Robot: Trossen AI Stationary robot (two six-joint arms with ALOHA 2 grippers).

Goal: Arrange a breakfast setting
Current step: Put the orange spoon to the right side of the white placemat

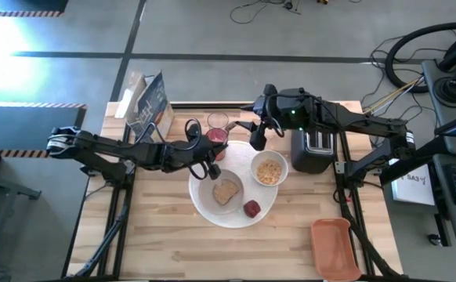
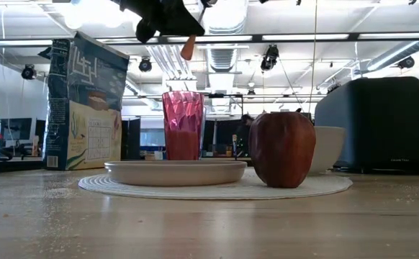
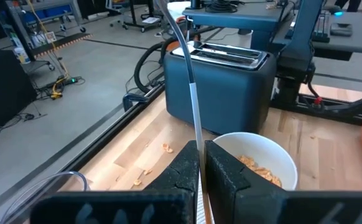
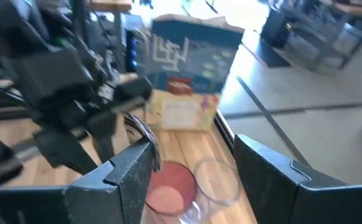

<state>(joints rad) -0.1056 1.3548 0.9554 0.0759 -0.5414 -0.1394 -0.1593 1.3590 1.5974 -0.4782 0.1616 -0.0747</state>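
A large white plate (image 1: 266, 202) lies mid-table. On it rest a smaller plate (image 1: 217, 186) with a toast slice (image 1: 226, 191) and a dark-red fruit (image 1: 251, 208). A white bowl (image 1: 269, 169) of cereal stands at its far right. A pink tumbler (image 1: 217, 135) and a clear glass (image 1: 218, 120) stand behind. My left gripper (image 1: 212, 162) is above the plate's far left, shut on the spoon (image 3: 192, 93). The spoon's orange end (image 2: 188, 47) hangs above the tumbler. My right gripper (image 1: 257, 139) is open and empty, above the table between the tumbler and the toaster. My left gripper pinches the spoon's thin orange handle (image 3: 198, 140) between its two fingers. The metal shaft runs on past the fingertips (image 3: 227, 165). The spoon is lifted clear of the plates and the table. Its orange end shows below the gripper in the low view.
A black toaster (image 1: 313, 150) stands right of the bowl. A cereal box (image 1: 150, 106) stands at the far left. An orange-red tray (image 1: 335, 247) lies at the near right corner. Bare table lies to the near left.
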